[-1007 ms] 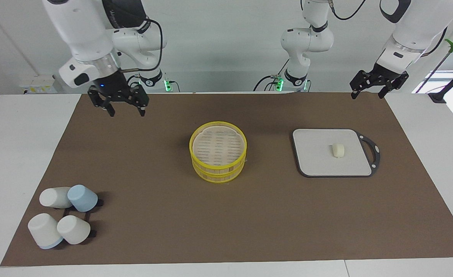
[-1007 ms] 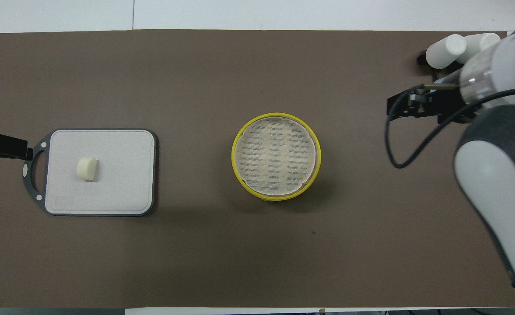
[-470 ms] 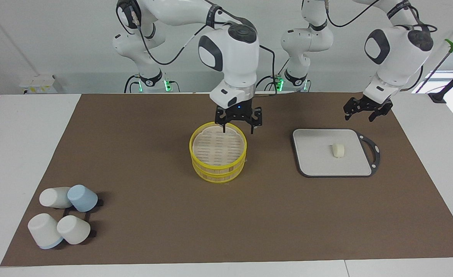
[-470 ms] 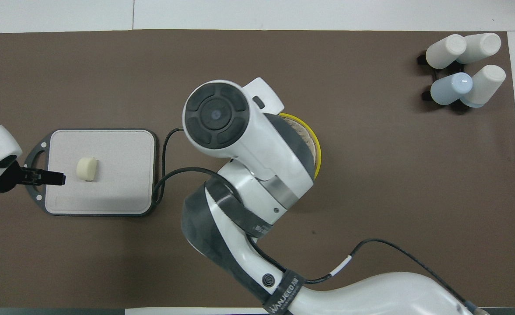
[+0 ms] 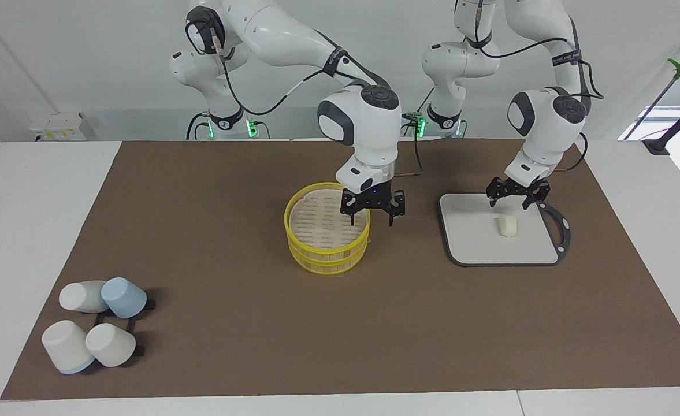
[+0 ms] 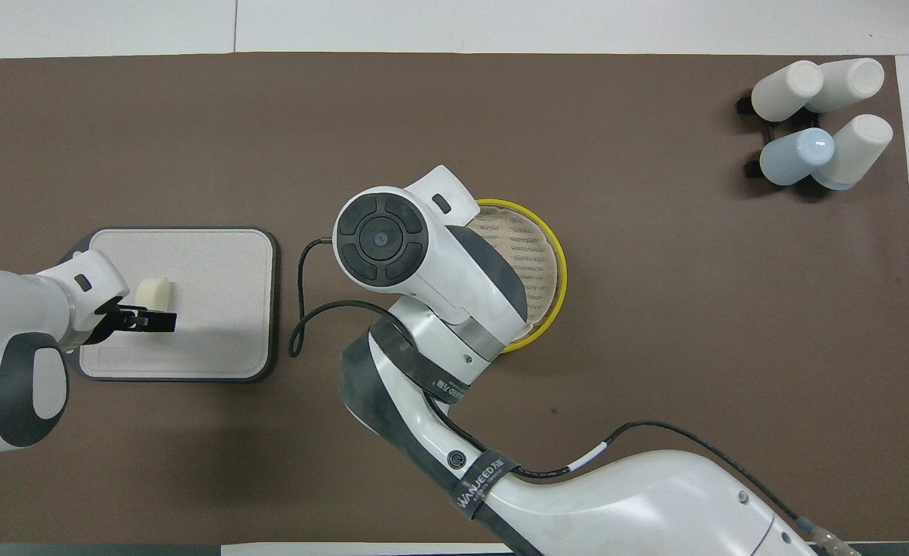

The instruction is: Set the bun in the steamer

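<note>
The bun (image 5: 507, 226) lies on the grey board (image 5: 472, 237), toward the left arm's end of the table. My left gripper (image 5: 513, 197) is open and hangs just above the board over the bun, not touching it; in the overhead view the left gripper (image 6: 147, 319) partly covers the bun (image 6: 153, 290). The yellow-rimmed steamer (image 5: 316, 231) stands mid-table, its pale slatted top showing. My right gripper (image 5: 372, 212) is open and low over the steamer's rim, one finger over the top and one outside. In the overhead view the right arm hides part of the steamer (image 6: 535, 255).
Several cups (image 5: 94, 323) lie on a small black rack near the table's corner at the right arm's end, farther from the robots; they also show in the overhead view (image 6: 817, 116). A brown mat (image 5: 230, 323) covers the table.
The right gripper swung in from its end of the table to the steamer and sank to just above its rim. The left gripper came down from the table's edge to just above the bun.
</note>
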Robot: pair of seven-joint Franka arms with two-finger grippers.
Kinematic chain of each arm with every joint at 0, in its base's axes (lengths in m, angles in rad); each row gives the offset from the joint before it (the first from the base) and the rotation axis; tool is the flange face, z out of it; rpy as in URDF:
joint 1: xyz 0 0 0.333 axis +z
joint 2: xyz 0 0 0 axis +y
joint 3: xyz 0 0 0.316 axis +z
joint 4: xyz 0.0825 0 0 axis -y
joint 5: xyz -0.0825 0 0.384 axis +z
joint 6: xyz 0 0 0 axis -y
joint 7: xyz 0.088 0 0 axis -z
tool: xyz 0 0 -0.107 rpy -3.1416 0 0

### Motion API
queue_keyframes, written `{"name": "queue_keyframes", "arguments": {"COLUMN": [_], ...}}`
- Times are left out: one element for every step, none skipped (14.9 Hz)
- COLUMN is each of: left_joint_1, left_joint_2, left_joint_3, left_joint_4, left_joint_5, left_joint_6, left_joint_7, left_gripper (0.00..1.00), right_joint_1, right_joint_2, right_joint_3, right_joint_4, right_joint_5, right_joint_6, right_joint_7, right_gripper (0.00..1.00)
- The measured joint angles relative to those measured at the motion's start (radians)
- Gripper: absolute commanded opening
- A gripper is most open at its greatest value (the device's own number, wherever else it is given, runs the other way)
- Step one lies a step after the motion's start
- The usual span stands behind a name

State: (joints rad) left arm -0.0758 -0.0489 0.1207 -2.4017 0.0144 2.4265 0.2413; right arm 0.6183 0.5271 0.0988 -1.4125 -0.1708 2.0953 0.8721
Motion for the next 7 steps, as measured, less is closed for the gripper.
{"name": "queue_keyframes", "arguments": {"left_joint_1": [0.000,0.000,0.000,0.000,0.000,0.000,0.000], "left_joint_2": [0.025,0.042,0.053,0.058,0.059,0.059,0.060], "left_joint_3": [0.000,0.000,0.000,0.000,0.000,0.000,0.000], "left_joint_4": [0.000,0.000,0.001,0.001,0.001,0.001,0.001], "left_joint_5": [0.000,0.000,0.000,0.000,0.000,0.000,0.000], "left_joint_6": [0.034,0.053,0.061,0.066,0.069,0.070,0.072], "left_joint_7": [0.002,0.003,0.004,0.004,0.005,0.005,0.005], "left_gripper": [1.00,1.00,1.00,1.00,1.00,0.98,0.93], "right_joint_1": [0.001,0.001,0.002,0.003,0.003,0.003,0.002], "right_joint_2": [-0.017,-0.034,-0.048,-0.059,-0.068,-0.074,-0.078], "right_joint_3": [0.000,0.001,0.001,0.001,0.001,0.001,0.001], "right_joint_4": [-0.048,-0.096,-0.138,-0.167,-0.184,-0.193,-0.196], "right_joint_5": [0.000,0.000,0.000,0.000,0.000,0.000,0.000], "right_joint_6": [0.039,0.076,0.104,0.120,0.129,0.131,0.132], "right_joint_7": [0.000,0.000,0.000,0.000,0.000,0.000,0.001], "right_gripper": [0.91,0.84,0.79,0.74,0.69,0.66,0.64]}}
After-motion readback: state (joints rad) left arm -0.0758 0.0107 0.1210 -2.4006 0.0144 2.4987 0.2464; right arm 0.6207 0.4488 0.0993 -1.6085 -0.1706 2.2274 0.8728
